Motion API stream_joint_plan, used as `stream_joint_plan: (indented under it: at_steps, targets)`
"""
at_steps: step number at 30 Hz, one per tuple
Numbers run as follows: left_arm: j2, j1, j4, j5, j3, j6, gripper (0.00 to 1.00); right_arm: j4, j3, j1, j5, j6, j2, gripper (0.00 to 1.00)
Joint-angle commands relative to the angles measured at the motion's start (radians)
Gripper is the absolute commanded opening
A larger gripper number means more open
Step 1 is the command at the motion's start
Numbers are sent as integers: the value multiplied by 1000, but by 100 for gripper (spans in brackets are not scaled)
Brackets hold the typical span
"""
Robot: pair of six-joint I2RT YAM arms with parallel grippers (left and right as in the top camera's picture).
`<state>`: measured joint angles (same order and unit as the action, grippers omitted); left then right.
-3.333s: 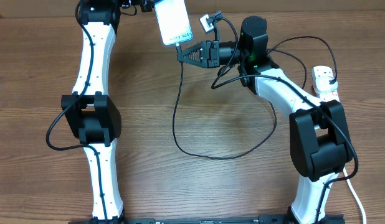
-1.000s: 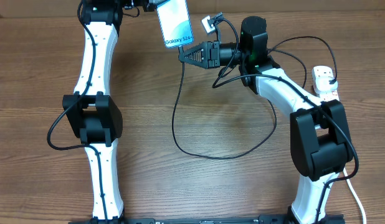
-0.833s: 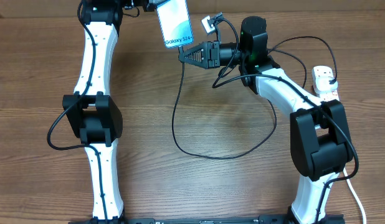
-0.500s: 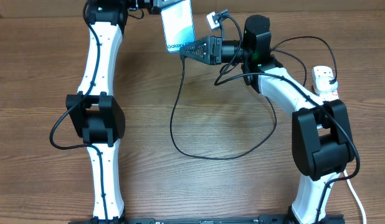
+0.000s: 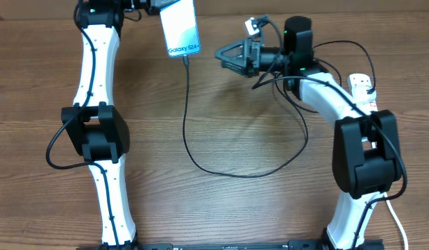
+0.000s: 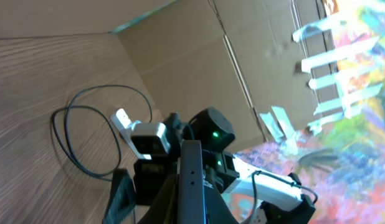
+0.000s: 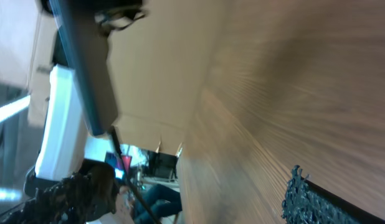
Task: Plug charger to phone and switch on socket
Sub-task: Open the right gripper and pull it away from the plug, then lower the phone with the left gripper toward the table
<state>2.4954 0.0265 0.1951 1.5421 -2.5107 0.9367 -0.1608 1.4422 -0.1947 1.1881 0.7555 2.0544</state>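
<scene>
The phone (image 5: 181, 28) hangs above the table's far edge with its light blue screen facing up, and my left gripper (image 5: 153, 5) is shut on its far end. The black charger (image 5: 185, 111) cable is plugged into the phone's near end, then loops across the table toward the right. My right gripper (image 5: 220, 54) stands open and empty to the right of the phone, apart from it. In the right wrist view the phone (image 7: 86, 74) shows edge-on with the charger (image 7: 127, 171) trailing from it. The white socket (image 5: 359, 85) lies at the far right.
The charger's slack forms a wide loop over the middle of the table. Behind the table stands a cardboard wall (image 6: 199, 74). The socket's thick white cord (image 5: 398, 222) runs off the near right edge.
My right gripper has opened, let go of the charger's connector and drawn back to the right. My left arm has carried the phone leftward with the cable staying plugged in.
</scene>
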Motion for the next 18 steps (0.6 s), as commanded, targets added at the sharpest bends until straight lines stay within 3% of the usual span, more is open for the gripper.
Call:
stream_joint_plan:
  at_steps: [1, 3, 10, 13, 18]
  targets:
    - [-4, -6, 36, 13, -24, -30, 4, 75, 18, 53, -13, -79, 5, 100]
    - [-4, -11, 78, -4, -24, -68, 4, 131, 18, 77, -14, -105, 5, 100]
    - [-4, -62, 558, -317, -24, -389, 4, 435, 18, 173, -157, -238, 5, 100]
    - [-3, -81, 727, -473, -24, -482, 4, 467, 18, 190, -189, -241, 5, 100]
    - [-3, -117, 885, -675, -22, -575, 4, 470, 18, 196, -194, -242, 5, 100]
